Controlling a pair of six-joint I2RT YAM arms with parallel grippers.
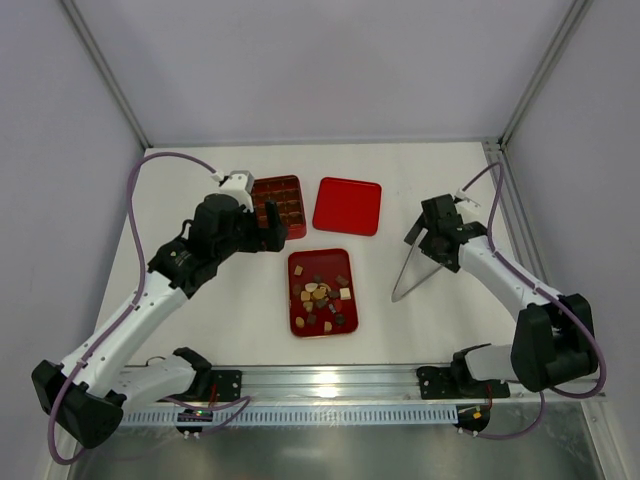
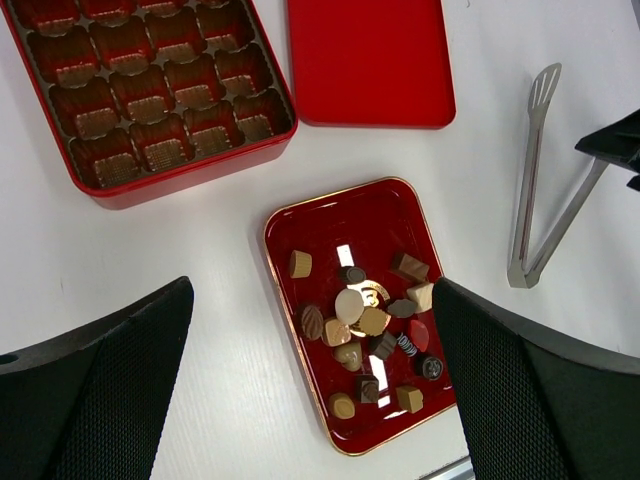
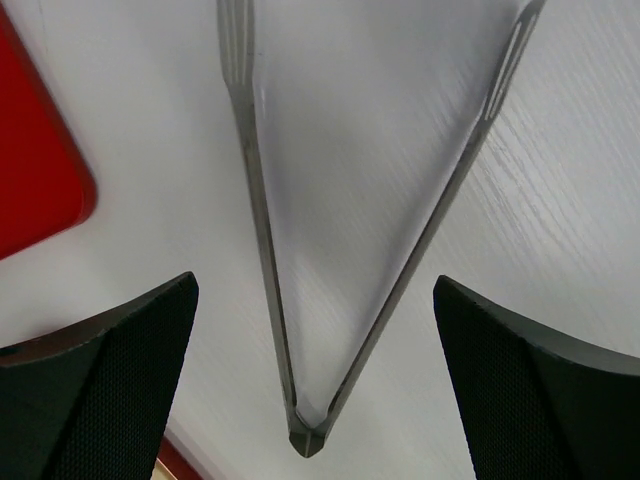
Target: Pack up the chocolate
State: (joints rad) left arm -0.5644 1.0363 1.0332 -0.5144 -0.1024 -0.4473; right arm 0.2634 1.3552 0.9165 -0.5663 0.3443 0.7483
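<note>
No writing is legible. A gold emblem [image 2: 374, 296] on the shallow red gold-rimmed tray [image 2: 300, 225] lies half hidden under chocolate pieces [image 2: 349, 306].

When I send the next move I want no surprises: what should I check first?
1. Right gripper open: ok.
2. Left gripper open, empty: ok.
3. Tongs lying free, ungripped: ok.
4. Lid off the box, visible cells empty: ok.
5. Chocolates loose in the tray: ok.
6. Right gripper's height over the tongs: cannot tell.
</note>
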